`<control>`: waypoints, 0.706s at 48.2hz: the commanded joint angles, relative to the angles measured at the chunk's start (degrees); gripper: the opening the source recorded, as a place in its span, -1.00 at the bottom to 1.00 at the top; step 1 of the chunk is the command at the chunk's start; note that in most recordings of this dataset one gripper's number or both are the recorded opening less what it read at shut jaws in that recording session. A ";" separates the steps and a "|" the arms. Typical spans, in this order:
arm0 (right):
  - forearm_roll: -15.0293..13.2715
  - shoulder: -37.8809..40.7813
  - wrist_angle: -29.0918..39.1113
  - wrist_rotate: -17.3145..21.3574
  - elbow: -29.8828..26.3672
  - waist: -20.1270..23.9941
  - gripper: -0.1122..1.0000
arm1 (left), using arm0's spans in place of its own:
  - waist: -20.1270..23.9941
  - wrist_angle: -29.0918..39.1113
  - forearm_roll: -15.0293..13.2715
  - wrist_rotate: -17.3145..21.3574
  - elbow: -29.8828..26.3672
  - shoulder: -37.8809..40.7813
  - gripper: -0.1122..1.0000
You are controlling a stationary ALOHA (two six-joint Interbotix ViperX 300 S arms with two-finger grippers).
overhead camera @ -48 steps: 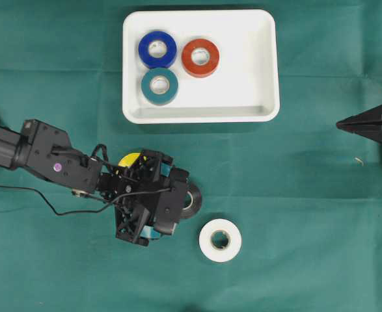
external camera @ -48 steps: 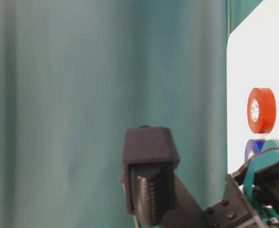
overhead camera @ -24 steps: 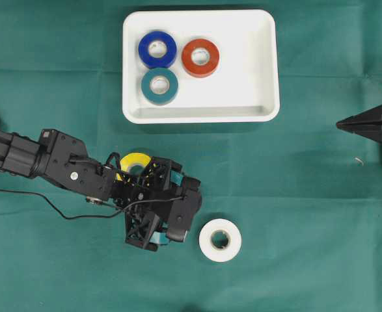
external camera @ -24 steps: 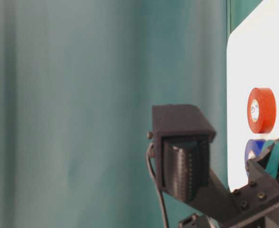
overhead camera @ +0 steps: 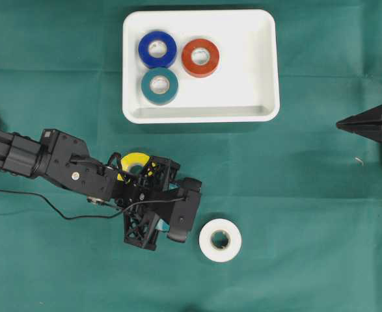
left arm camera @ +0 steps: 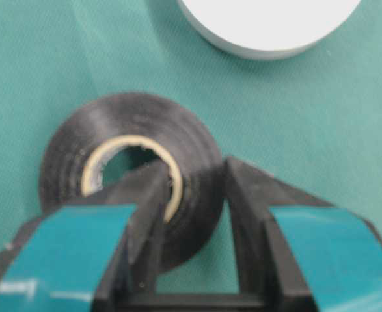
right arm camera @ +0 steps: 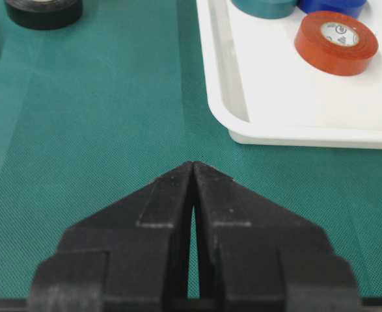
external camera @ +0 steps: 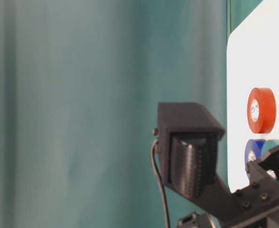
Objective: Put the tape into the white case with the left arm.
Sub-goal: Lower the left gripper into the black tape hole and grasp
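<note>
In the left wrist view my left gripper (left arm camera: 197, 170) is shut on a black tape roll (left arm camera: 106, 127) lying on the green cloth. One teal-striped finger sits inside the cardboard core and the other presses the outer wall. From overhead the left gripper (overhead camera: 168, 221) covers that roll. A white tape roll (overhead camera: 220, 240) lies just right of it and a yellow roll (overhead camera: 133, 160) peeks out behind the wrist. The white case (overhead camera: 262, 65) stands at the back and holds blue (overhead camera: 157, 49), red (overhead camera: 200, 57) and teal (overhead camera: 159, 86) rolls. My right gripper (overhead camera: 341, 123) is shut and empty at the far right.
The left arm's thin black cable (overhead camera: 28, 193) trails across the cloth at the left. In the table-level view the left arm's black wrist camera fills the foreground, with the red roll (external camera: 261, 110) behind it. Green cloth covers the table.
The left gripper shifted right and down over the black roll, then its jaws closed on the roll's wall. The right arm has not moved.
</note>
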 commanded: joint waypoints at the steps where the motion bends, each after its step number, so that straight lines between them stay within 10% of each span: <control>1: -0.18 0.35 -0.53 0.00 -0.62 -0.09 -0.97 | -0.09 0.18 -0.09 -0.09 -0.88 -2.11 -0.38; 34: -0.18 0.35 -0.62 0.00 -0.62 -0.09 -0.97 | -2.29 5.89 -0.09 0.18 -3.69 -10.72 -0.38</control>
